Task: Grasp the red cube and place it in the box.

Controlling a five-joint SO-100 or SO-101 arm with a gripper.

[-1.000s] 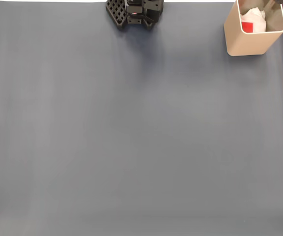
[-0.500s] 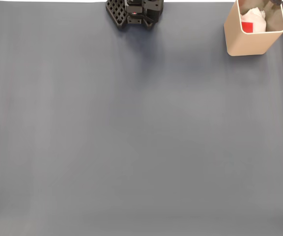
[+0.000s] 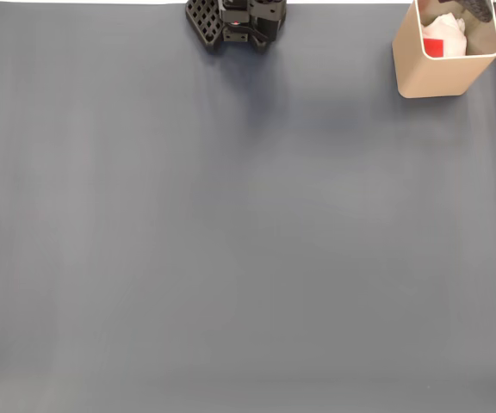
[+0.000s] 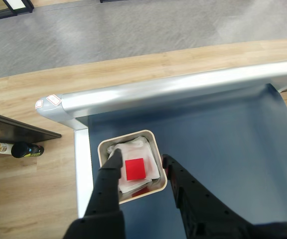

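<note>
The tan box (image 3: 429,76) stands at the mat's top right corner in the fixed view, and the red cube (image 3: 433,48) lies inside it on crumpled white lining. In the wrist view my gripper (image 4: 141,157) hovers above the box (image 4: 153,142), open, with one dark finger (image 4: 112,164) over the box's left side and the other over its right rim. The red cube (image 4: 135,169) rests flat in the box below, between the fingers and free of them. A dark bit of the arm (image 3: 476,8) pokes over the box's far rim.
The arm's black base (image 3: 235,21) sits at the top middle of the wide grey mat (image 3: 231,224). Beyond the box the wrist view shows the table's metal edge (image 4: 173,89), wooden floor and a dark bottle (image 4: 26,149) on the floor.
The dark arm tip above the box has crept a little further into the fixed view. The cube and the box have stayed put.
</note>
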